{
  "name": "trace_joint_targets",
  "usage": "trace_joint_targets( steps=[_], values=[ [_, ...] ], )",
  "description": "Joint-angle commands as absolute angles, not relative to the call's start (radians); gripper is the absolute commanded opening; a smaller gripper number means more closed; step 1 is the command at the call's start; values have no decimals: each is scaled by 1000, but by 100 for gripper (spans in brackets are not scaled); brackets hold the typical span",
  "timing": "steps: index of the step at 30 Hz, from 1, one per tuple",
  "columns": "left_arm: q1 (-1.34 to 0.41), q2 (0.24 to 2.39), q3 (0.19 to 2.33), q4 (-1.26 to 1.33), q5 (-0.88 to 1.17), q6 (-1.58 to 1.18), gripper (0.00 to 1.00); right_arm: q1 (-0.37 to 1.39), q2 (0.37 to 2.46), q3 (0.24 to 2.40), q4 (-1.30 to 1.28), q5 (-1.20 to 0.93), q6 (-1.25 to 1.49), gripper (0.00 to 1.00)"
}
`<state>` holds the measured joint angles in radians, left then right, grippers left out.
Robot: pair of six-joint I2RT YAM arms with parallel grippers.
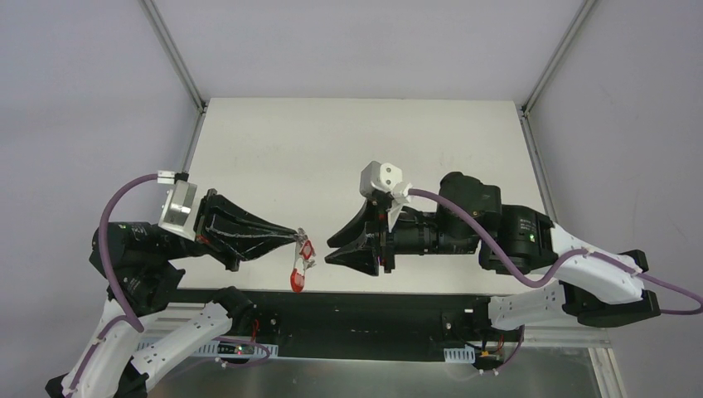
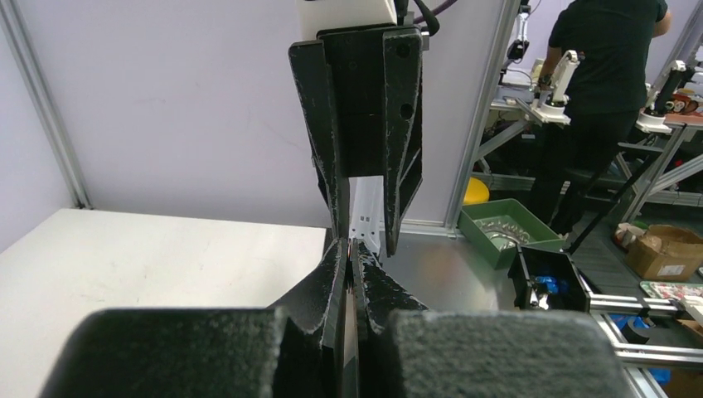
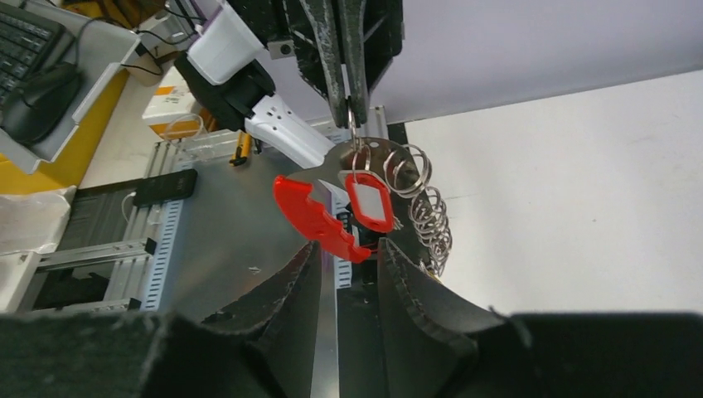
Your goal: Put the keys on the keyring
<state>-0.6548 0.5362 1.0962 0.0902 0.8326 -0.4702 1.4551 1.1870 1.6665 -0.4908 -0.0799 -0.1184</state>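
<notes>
My left gripper (image 1: 297,238) is shut on a thin metal keyring (image 3: 355,133) and holds it above the table's near edge. In the right wrist view a red plastic tag (image 3: 369,201), a solid red piece with a wavy edge, a chain of several wire rings (image 3: 427,215) and a silvery key (image 3: 375,154), mostly hidden behind the tag, hang from the keyring. The bunch shows red in the top view (image 1: 300,267). My right gripper (image 1: 330,249) is open and empty, facing the left one, its fingers (image 3: 305,274) just below the solid red piece. In the left wrist view the left gripper (image 2: 350,247) is pressed shut.
The white table (image 1: 348,149) stretches behind both grippers. A black strip (image 1: 373,303) and a metal shelf run along the near edge under the bunch. Off the table, a green bin (image 2: 506,228) and a person stand in the background.
</notes>
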Motion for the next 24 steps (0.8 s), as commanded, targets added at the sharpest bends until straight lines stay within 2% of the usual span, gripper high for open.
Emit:
trace_joint_targets(
  steps=[1, 8, 24],
  values=[
    [-657, 520, 1089, 217, 823, -526, 0, 1453, 1177, 1676, -359, -166, -85, 33],
    [-658, 504, 1072, 257, 807, -547, 0, 1452, 1188, 1647, -246, -159, -117, 32],
    [-658, 482, 1054, 288, 797, -561, 0, 1454, 1274, 1722, -216, -202, -119, 29]
  ],
)
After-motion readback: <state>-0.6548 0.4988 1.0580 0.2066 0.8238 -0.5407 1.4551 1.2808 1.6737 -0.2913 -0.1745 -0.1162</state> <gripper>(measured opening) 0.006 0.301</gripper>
